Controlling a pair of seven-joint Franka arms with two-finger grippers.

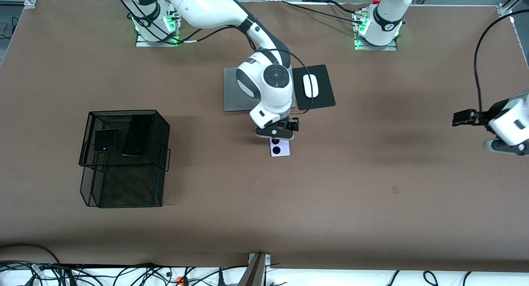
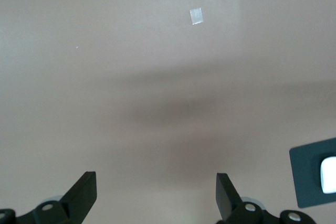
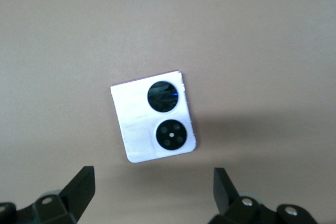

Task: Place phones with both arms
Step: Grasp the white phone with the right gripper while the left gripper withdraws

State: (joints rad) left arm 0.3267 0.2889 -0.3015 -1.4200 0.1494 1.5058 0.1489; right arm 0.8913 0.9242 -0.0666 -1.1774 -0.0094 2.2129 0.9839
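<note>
A small square lavender-white phone point(image 1: 279, 147) with two black lenses lies flat mid-table, nearer the front camera than the laptop. My right gripper point(image 1: 276, 133) hovers just above the phone's edge, open; in the right wrist view the phone point(image 3: 153, 123) lies just ahead of the open right gripper point(image 3: 152, 176), not between its fingers. A square black flip phone point(image 1: 105, 140) and a long slim black phone point(image 1: 136, 136) lie in the wire basket point(image 1: 124, 111). My left gripper point(image 1: 505, 146) is moving at the left arm's end of the table, and in its wrist view the left gripper point(image 2: 155, 177) is open over bare table.
A silver laptop point(image 1: 233, 91) lies partly under the right arm. Beside it a white mouse point(image 1: 310, 85) rests on a black pad point(image 1: 322, 87). A small piece of tape point(image 1: 395, 189) sticks to the brown table. Cables run along the front edge.
</note>
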